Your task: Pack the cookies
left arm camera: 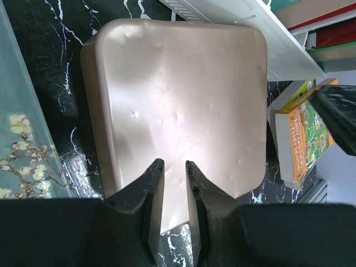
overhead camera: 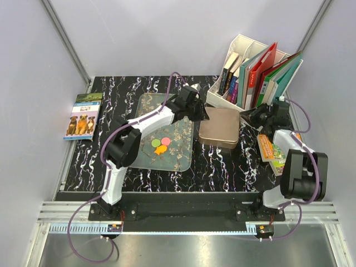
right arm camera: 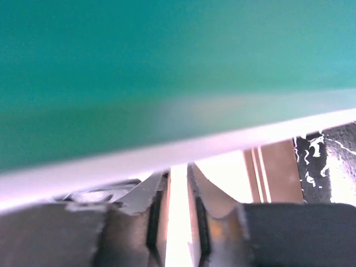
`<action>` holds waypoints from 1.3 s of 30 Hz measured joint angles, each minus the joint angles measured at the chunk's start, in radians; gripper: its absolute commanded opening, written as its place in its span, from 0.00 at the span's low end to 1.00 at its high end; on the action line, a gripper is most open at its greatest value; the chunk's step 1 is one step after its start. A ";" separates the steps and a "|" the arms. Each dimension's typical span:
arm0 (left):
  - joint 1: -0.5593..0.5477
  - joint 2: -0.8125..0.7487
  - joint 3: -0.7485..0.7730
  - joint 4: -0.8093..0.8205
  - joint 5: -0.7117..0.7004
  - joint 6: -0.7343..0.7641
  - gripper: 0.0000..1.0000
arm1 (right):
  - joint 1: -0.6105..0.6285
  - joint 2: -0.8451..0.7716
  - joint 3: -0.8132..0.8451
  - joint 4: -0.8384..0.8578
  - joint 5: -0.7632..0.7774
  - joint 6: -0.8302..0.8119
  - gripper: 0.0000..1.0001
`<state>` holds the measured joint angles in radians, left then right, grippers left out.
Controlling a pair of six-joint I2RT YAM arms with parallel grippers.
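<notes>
L gripper, jaws narrowly apart, empty, over closed rose-gold square metal tin, prob. for lid removal; R gripper likewise apart; flat coloured disc cookies unpacked.

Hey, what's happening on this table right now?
Two robot arms are set to pack cookies. The left claw hovers, slightly open, over a closed tan tin, holding nothing. The right claw sits by the book rack, its jaws a little apart. A few cookies lie on the glass tray, not yet packed.
</notes>
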<state>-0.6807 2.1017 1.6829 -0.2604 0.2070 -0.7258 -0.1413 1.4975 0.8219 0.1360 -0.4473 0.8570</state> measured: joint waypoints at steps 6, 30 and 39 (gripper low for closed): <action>0.000 0.000 0.000 0.000 0.000 0.000 0.25 | -0.006 -0.115 -0.021 -0.004 -0.003 -0.004 0.42; -0.014 -0.008 -0.063 0.024 -0.005 0.015 0.24 | 0.232 -0.441 -0.261 -0.055 0.283 -0.144 0.00; -0.019 -0.014 -0.069 0.026 -0.005 0.023 0.24 | 0.257 -0.209 -0.246 -0.015 0.379 -0.164 0.00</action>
<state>-0.6998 2.0876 1.6135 -0.2344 0.2020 -0.7025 0.1158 1.2884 0.5762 0.1207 -0.0681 0.6926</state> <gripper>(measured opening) 0.247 0.007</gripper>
